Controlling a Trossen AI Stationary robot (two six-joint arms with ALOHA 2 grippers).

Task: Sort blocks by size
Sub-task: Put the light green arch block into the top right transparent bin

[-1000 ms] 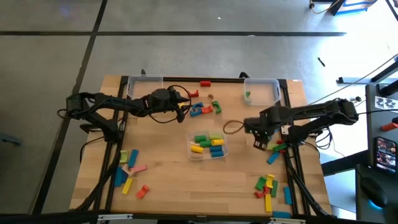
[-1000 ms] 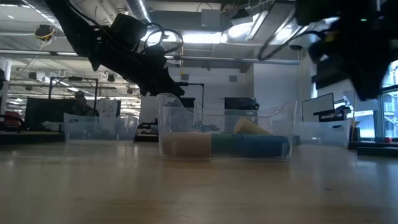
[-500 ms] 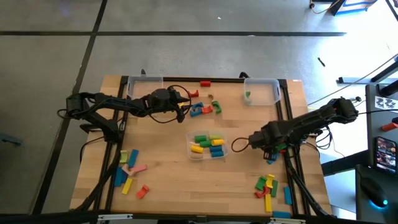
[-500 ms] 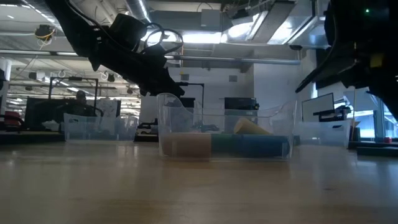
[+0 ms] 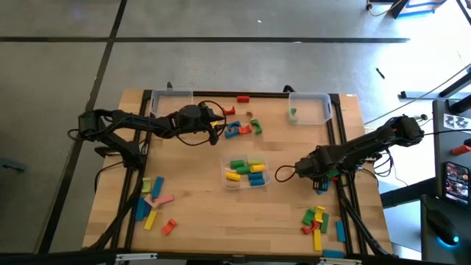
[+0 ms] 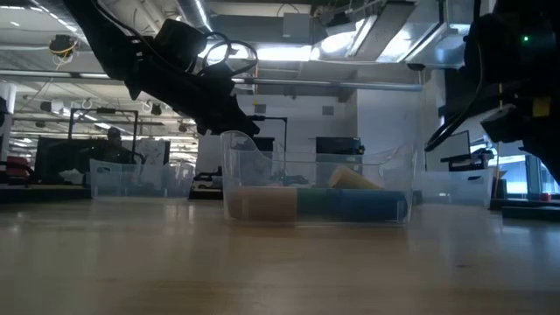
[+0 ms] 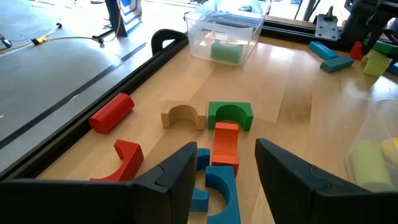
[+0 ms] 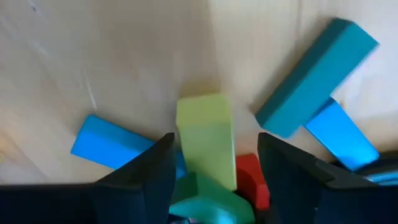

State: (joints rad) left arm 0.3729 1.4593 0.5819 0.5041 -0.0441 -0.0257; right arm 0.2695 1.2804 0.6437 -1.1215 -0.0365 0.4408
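My right gripper [image 5: 318,177] is open and low over a small pile of blocks [image 5: 326,179] at the table's right edge. In the right wrist view its fingers stand on either side of a yellow-green block [image 8: 205,146], with blue blocks [image 8: 109,142], a teal bar [image 8: 314,74] and a red piece [image 8: 252,180] around it. My left gripper [image 5: 218,126] is open at the far middle, beside a cluster of arches [image 5: 241,129]. An orange-red block [image 7: 225,146] and a blue arch [image 7: 221,190] lie on the table between its fingers.
A clear bin [image 5: 246,173] at the table's middle holds several yellow, green and blue blocks. A bin [image 5: 309,107] at the far right holds one green block, and another bin [image 5: 171,99] stands far left. Loose blocks lie near left [image 5: 153,202] and near right [image 5: 320,221].
My right gripper has gone toward the table's near and right edges and down, to the pile of blocks at the right edge.
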